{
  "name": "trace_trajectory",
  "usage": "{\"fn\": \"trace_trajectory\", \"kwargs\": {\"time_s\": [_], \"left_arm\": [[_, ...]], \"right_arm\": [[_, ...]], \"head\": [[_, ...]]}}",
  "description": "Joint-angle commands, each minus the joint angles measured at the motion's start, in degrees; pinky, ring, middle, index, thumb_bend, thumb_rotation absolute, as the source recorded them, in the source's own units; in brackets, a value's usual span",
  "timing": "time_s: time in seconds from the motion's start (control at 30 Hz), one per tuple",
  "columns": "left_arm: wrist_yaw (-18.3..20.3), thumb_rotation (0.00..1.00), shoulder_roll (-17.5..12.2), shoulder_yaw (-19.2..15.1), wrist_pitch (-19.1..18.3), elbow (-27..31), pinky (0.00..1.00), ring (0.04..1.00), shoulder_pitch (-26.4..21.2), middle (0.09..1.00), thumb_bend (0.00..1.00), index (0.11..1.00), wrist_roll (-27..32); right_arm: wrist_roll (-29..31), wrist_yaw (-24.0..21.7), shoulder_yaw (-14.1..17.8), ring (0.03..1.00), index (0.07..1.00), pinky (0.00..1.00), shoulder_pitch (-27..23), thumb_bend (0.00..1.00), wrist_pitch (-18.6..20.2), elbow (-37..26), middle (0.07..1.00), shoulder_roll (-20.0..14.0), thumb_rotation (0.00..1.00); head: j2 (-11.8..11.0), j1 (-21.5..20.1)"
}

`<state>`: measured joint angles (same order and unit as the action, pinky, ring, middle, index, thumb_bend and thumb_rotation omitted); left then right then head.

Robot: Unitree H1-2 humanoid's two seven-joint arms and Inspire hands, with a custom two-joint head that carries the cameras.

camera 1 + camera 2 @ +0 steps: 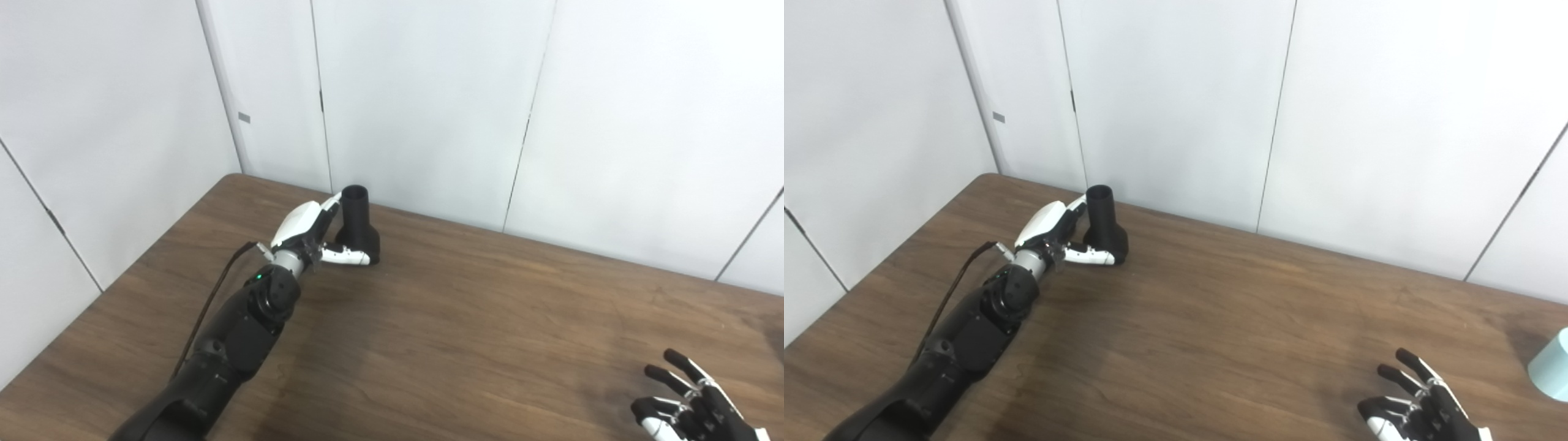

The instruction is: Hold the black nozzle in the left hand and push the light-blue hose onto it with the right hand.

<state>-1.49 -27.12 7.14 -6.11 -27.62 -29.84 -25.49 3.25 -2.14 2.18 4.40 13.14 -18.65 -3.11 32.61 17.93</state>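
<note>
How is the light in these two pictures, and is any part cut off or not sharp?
Left eye view: even, soft light; the nozzle and left hand are sharp, with faint shadows on the table. Right eye view: the same light; the right hand is cut by the bottom edge and the hose by the right edge.

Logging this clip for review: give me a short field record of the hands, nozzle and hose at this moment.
left hand: at the black nozzle, fingers around its base; firm grip cannot be told
nozzle: upright on the wooden table, far left
right hand: open, near right, holding nothing
light-blue hose: only an end shows at the right edge, untouched
</note>
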Motion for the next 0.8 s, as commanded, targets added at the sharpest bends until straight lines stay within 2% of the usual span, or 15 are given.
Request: {"fn": "trace_trajectory", "kwargs": {"time_s": [0.0, 0.2, 0.33, 0.37, 0.4, 0.5, 0.53, 0.63, 0.7, 0.73, 0.77], "left_arm": [[0.64, 0.42, 0.28, 0.59, 0.74, -0.44, 0.82, 0.962, -2.04, 0.98, 1.0, 0.989, 0.09], [0.66, 0.41, 0.58, 0.89, 1.16, -1.14, 0.8, 0.94, -2.11, 0.952, 1.0, 0.969, 0.13], [1.19, 0.42, 0.76, 1.86, -1.44, -0.82, 0.77, 0.876, -2.29, 0.875, 1.0, 0.897, -1.12], [1.92, 0.43, 0.67, 2.27, -2.44, -0.49, 0.73, 0.814, -2.31, 0.828, 1.0, 0.864, -1.39], [2.44, 0.43, 0.57, 2.6, -3.12, -0.24, 0.63, 0.715, -2.32, 0.755, 1.0, 0.817, -1.52], [4.09, 0.43, -0.25, 5.31, -4.63, 0.16, 0.48, 0.575, -2.38, 0.645, 0.96, 0.727, -4.11], [3.98, 0.43, -0.4, 6.17, -4.44, -0.02, 0.46, 0.558, -2.33, 0.631, 0.95, 0.714, -4.91], [2.51, 0.42, -0.01, 7.46, -3.87, -0.42, 0.43, 0.515, -1.8, 0.568, 0.9, 0.591, -6.1], [0.37, 0.38, 0.93, 7.6, -3.55, -1.16, 0.35, 0.422, -1.37, 0.479, 0.85, 0.497, -6.81], [-1.07, 0.37, 1.69, 7.36, -3.0, -1.99, 0.34, 0.402, -1.17, 0.46, 0.84, 0.479, -6.74], [-2.01, 0.29, 2.4, 6.9, -1.95, -2.84, 0.3, 0.366, -0.97, 0.431, 0.81, 0.46, -6.03]], "right_arm": [[0.33, -0.29, 0.07, 0.535, 0.796, 0.46, -0.46, 0.4, -2.5, -1.22, 0.723, -0.24, 0.0], [0.04, 0.06, 0.06, 0.526, 0.789, 0.45, -0.37, 0.41, -1.81, -1.91, 0.716, -0.02, 0.0], [-0.67, 0.18, -0.04, 0.525, 0.791, 0.44, -0.28, 0.41, -1.82, -1.95, 0.72, -0.22, 0.0], [-0.51, 0.11, 0.01, 0.526, 0.79, 0.44, -0.24, 0.41, -1.94, -1.9, 0.721, -0.22, 0.0], [-0.41, 0.06, 0.04, 0.529, 0.79, 0.44, -0.22, 0.41, -2.06, -1.85, 0.72, -0.22, 0.0], [-0.65, 0.26, 0.0, 0.532, 0.791, 0.44, -0.25, 0.41, -1.71, -2.07, 0.719, -0.09, 0.0], [-0.61, 0.24, 0.0, 0.532, 0.791, 0.44, -0.27, 0.41, -1.69, -2.07, 0.718, -0.09, 0.0], [-0.21, 0.03, 0.14, 0.531, 0.793, 0.44, -0.21, 0.41, -2.11, -1.73, 0.722, -0.21, 0.0], [-0.14, 0.06, 0.18, 0.531, 0.79, 0.45, -0.19, 0.42, -1.88, -1.78, 0.722, -0.14, 0.0], [-0.09, -0.01, 0.15, 0.532, 0.789, 0.45, -0.2, 0.42, -1.74, -1.9, 0.723, -0.17, 0.0], [-0.3, 0.04, 0.1, 0.538, 0.79, 0.46, -0.18, 0.41, -1.62, -2.01, 0.726, -0.2, 0.0]], "head": [[0.05, -0.03], [0.28, -0.26], [0.28, -0.26], [0.52, -0.27], [0.52, -0.27], [0.52, -0.27], [0.52, -0.27], [0.7, -0.29], [0.7, -0.29], [0.7, -0.29], [0.87, -0.1]]}}
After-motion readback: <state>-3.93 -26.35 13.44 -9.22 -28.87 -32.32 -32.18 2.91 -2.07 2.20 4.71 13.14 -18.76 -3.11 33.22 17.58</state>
